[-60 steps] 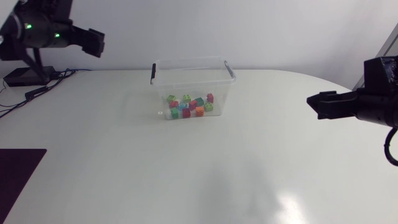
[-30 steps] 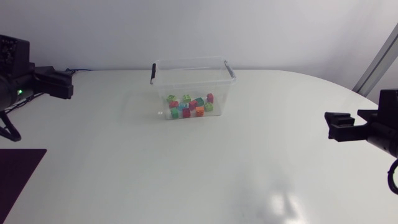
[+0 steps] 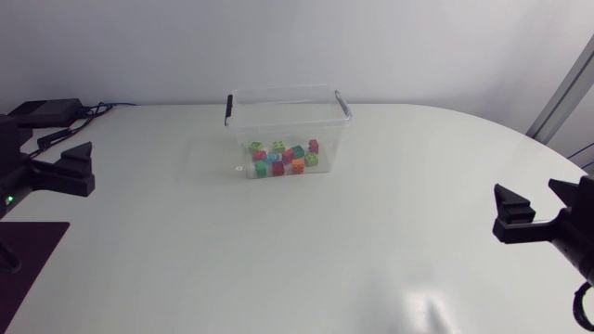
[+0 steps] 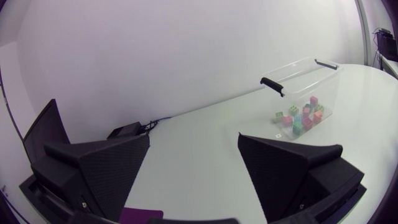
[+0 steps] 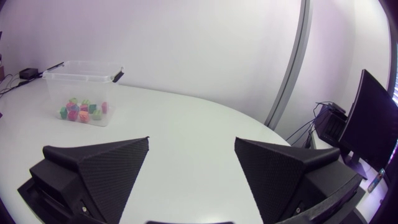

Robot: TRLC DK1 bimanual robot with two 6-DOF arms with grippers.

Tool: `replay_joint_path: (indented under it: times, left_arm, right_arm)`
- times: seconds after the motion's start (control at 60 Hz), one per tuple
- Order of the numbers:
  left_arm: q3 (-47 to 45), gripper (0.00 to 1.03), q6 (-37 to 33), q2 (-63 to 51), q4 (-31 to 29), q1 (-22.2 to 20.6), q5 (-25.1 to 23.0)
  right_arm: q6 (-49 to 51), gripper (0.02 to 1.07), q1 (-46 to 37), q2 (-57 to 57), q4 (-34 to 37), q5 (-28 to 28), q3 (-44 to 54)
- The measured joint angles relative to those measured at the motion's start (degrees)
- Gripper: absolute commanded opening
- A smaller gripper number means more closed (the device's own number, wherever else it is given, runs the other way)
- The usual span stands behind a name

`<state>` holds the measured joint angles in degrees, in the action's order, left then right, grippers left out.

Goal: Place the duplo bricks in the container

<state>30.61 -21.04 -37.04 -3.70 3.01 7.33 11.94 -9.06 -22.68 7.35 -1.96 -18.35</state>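
Pulled back outward, left tool (image 4: 193, 140) and right tool (image 5: 192, 139) both gape wide, empty.

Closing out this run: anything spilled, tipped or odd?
Nothing stands out. The container sits upright with the duplo bricks inside; none show on the table. Left gripper and right gripper are open, holding nothing.

Colourful duplo bricks (image 3: 283, 158) lie inside clear container (image 3: 284, 104).
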Motion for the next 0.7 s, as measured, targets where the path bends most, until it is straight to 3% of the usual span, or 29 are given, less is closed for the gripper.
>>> replay_joint_path:
  times: [0.383, 0.7]
  left_arm:
    - [-9.1, 0.99, 0.3, 11.0, 0.0, 0.3, -1.8]
    - [-16.3, 0.99, 6.4, 20.2, 0.8, -0.6, -3.8]
  right_arm:
    - [0.5, 1.02, 2.0, 10.2, 0.1, 1.2, 5.4]
    - [-2.8, 1.02, 4.5, 14.5, -1.8, 1.4, 9.6]
